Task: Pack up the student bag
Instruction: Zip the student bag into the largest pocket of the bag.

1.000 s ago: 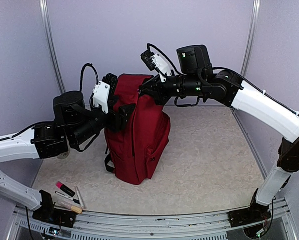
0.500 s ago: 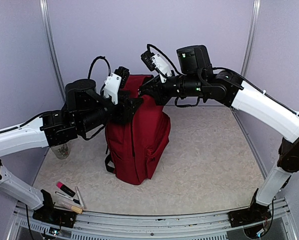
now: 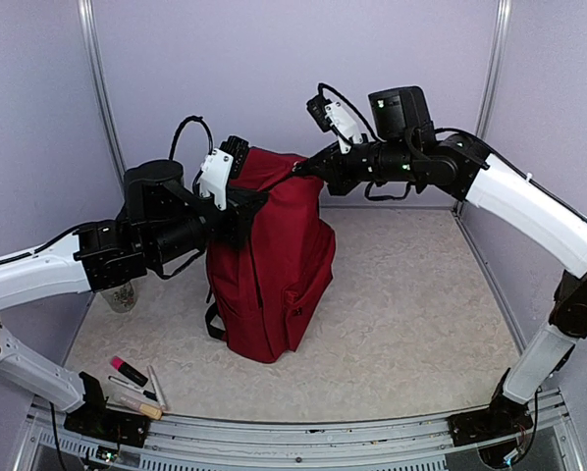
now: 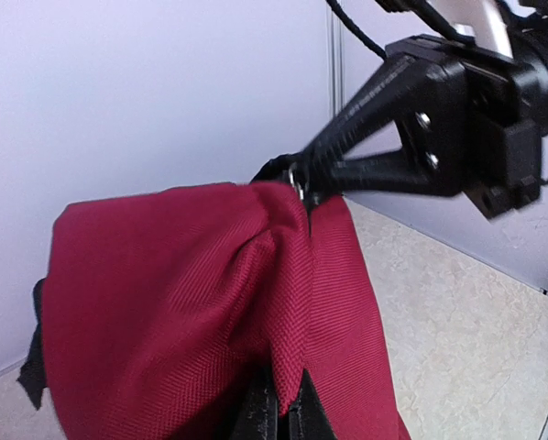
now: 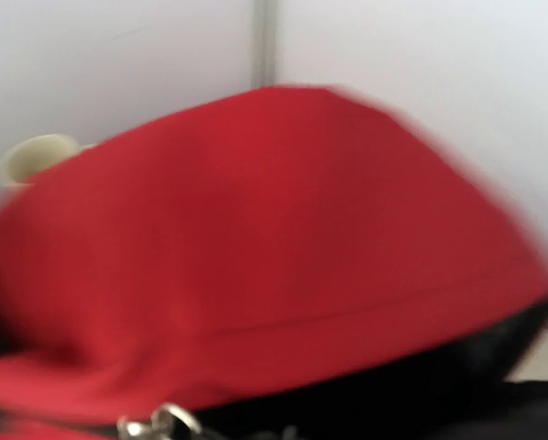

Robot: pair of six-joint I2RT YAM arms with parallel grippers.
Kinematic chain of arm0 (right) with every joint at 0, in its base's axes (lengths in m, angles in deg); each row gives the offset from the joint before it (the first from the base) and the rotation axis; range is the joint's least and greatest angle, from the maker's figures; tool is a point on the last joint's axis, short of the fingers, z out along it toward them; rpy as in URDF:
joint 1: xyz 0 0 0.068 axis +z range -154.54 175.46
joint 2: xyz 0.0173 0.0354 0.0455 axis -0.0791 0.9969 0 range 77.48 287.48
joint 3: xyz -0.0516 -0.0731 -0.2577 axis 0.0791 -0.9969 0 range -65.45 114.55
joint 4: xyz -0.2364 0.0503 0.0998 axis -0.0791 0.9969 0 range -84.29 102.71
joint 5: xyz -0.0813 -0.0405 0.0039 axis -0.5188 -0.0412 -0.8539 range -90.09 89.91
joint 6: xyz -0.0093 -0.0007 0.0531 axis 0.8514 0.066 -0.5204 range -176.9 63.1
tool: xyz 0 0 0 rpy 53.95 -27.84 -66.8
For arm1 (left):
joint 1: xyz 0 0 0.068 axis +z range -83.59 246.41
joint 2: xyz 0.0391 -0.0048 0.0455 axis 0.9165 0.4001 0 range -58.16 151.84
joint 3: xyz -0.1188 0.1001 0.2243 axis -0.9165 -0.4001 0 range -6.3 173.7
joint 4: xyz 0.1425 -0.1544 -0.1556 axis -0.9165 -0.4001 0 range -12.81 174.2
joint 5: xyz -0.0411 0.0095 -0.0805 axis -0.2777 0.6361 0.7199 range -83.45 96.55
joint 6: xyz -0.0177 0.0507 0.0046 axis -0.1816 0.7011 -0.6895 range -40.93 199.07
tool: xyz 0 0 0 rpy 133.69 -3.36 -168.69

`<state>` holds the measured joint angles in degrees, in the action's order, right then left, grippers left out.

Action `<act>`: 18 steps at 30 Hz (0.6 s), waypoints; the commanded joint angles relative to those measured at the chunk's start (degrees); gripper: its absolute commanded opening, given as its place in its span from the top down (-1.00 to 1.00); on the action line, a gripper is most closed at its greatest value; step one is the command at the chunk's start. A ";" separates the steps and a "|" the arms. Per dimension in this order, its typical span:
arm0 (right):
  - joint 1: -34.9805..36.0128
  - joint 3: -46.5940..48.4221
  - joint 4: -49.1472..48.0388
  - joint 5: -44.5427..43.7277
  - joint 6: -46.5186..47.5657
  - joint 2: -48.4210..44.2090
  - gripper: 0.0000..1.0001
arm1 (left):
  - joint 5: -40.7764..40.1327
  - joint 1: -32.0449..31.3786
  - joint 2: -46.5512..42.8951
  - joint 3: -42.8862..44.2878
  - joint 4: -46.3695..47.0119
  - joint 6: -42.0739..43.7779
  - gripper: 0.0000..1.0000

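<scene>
We see a pink marker (image 3: 129, 371) lying by the near left edge of the table (image 3: 401, 294). The student bag (image 3: 274, 265) stands up in the middle. Our left gripper (image 4: 283, 403) pinches a fold of its red cloth up high. Farther back, our right gripper (image 4: 307, 180) is closed on the zip pull (image 5: 164, 423) at the bag's top.

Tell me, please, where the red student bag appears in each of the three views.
Top external: student bag stands upright left of centre, between both grippers.
Left wrist: fills the lower left, fabric pinched by the left gripper.
Right wrist: blurred red fabric across most of the frame.
Shared landmark: the metal zip ring at the bag's top, beside the right gripper tip.
</scene>
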<state>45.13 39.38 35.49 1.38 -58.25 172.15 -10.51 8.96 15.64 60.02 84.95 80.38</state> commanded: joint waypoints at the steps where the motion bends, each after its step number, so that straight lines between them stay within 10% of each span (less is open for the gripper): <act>1: -8.04 0.03 -1.07 -3.83 -1.00 -3.68 1.00 | 0.92 0.50 -3.04 -1.09 0.15 -0.81 1.00; 18: -25.06 6.50 3.85 10.27 -0.78 4.13 1.00 | -1.70 0.61 -17.81 -8.51 -4.21 -0.12 1.00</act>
<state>26.71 42.53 40.52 17.49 -57.92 174.95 -8.43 9.14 4.61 52.85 83.27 79.76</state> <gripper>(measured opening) 0.008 0.028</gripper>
